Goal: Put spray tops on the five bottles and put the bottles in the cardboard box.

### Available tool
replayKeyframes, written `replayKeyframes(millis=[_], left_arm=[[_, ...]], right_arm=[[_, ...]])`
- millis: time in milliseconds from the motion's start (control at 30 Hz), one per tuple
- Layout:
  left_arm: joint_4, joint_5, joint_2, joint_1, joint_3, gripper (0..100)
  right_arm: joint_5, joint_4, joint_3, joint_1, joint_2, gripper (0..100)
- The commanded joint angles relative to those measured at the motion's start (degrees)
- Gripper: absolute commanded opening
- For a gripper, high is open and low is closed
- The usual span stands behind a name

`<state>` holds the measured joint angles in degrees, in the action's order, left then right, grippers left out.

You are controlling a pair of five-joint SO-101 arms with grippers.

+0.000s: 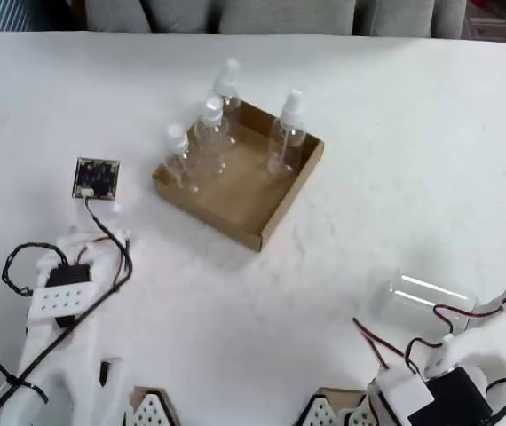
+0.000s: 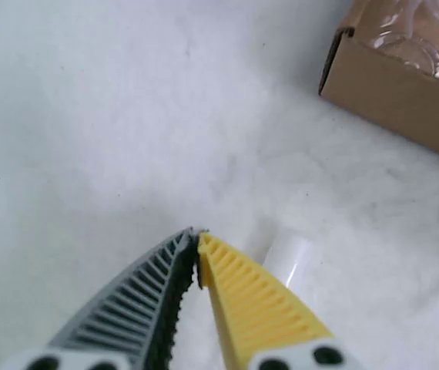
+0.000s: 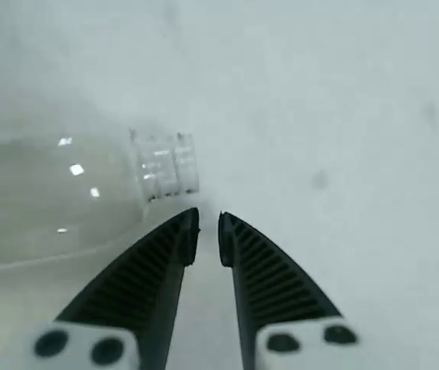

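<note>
Right wrist view: ribbed black fingers [image 3: 262, 270] beside clear, threaded-neck bottle [image 3: 58, 193].

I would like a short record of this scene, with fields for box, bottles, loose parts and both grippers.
box: cardboard box, open top
in box: four bottles, upright, spray tops on
outside box: fifth bottle, on its side, neck bare
left gripper: shut, empty
right gripper: slightly open, tips by the bare neck
loose part: white cylinder beside left gripper, perhaps a spray top
</note>
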<state>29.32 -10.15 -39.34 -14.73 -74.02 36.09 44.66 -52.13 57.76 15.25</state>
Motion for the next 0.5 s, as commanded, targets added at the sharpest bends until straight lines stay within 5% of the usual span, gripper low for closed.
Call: replayKeyframes(millis=[0,467], left_arm=[[-1.49,-0.53,0.40,-0.13,0.44,2],[-1.49,-0.53,0.40,-0.13,0.44,2]], right_arm=[[-0.62,-5.32,-0.44,0.31,1.71,1.7],[-10.64,-8.48,0.88,-8.66,1.71,1.7]])
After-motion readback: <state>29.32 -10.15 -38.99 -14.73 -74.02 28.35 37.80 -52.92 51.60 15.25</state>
